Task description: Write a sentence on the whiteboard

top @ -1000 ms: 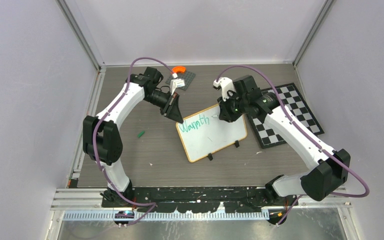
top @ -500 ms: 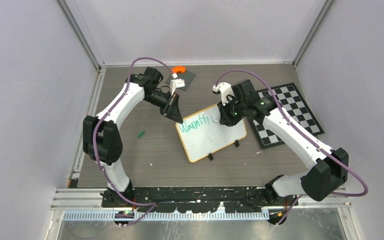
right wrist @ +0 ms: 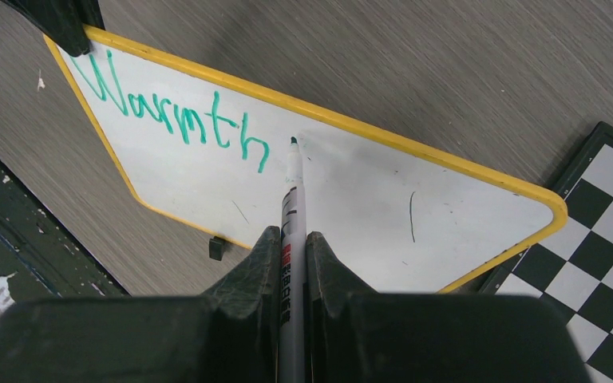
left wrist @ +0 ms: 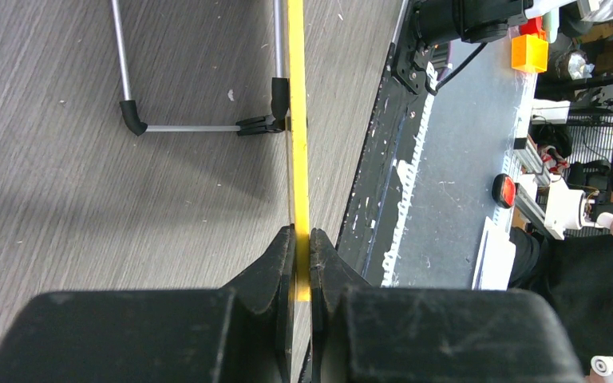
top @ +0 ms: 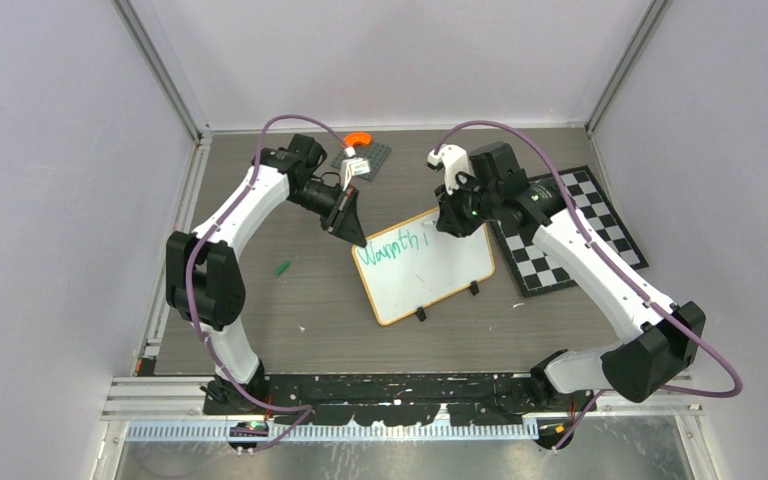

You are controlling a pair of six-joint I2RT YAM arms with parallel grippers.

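The whiteboard [top: 430, 272] with a yellow-orange frame stands tilted on the table. Green lettering [top: 388, 246] on its top line reads "Warmth", with a short stroke after it. My left gripper [top: 355, 232] is shut on the board's far left corner; the left wrist view shows the frame edge [left wrist: 296, 120] clamped between my jaws [left wrist: 303, 235]. My right gripper [top: 452, 224] is shut on a white marker [right wrist: 291, 207]. Its green tip sits at the board [right wrist: 351, 191] just right of "Warmth" [right wrist: 175, 112]; I cannot tell if it touches.
A black-and-white checkerboard [top: 570, 230] lies right of the whiteboard, its corner under the board's right end [right wrist: 599, 239]. A green cap [top: 281, 268] lies to the left. A dark plate [top: 370, 155] with an orange ring [top: 359, 137] sits at the back. The board's wire stand [left wrist: 199, 126] rests on the table.
My right gripper with the marker has shifted slightly right and toward the back. A short green stroke now shows after "Warmth". The left arm and the board have not moved.
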